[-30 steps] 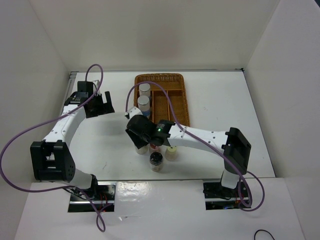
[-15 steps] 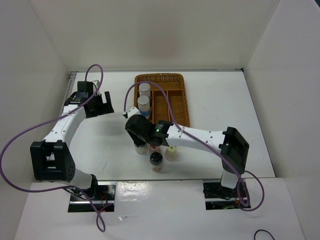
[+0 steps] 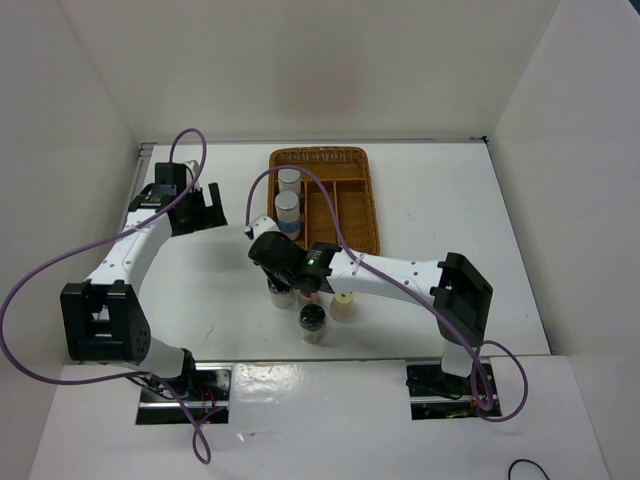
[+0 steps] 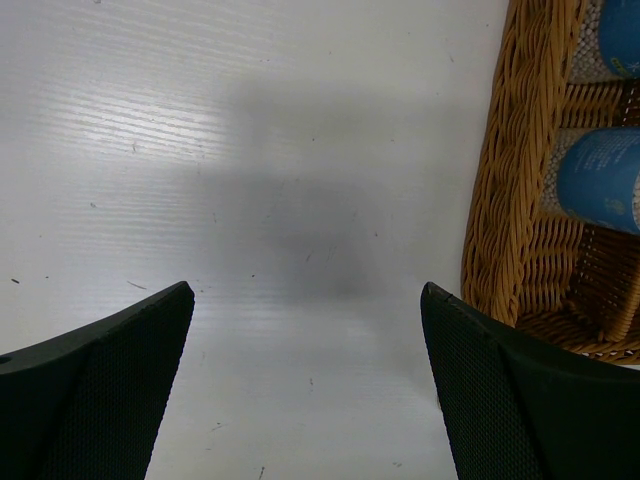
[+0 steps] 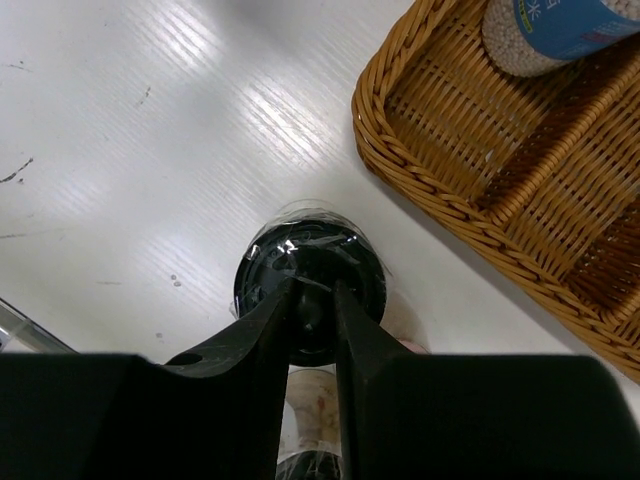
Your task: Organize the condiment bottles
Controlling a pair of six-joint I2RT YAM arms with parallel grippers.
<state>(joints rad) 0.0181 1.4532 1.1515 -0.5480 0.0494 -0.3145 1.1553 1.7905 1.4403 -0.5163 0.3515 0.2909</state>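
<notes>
My right jaws, nearly pressed together, hover atop a dark-capped bottle (image 5: 300,255) toward the desk's near edge, beside the basket (image 5: 440,215). I should spread them, then lower squarely. Left jaws: spread.

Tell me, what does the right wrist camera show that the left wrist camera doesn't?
Only the right wrist view: a dark-capped bottle standing on the table just outside the basket, the right gripper narrowly parted directly over its cap. Only the left wrist view: the left gripper wide open, and a second blue-labelled bottle. Both: the table and the wicker basket holding a blue-labelled bottle.
</notes>
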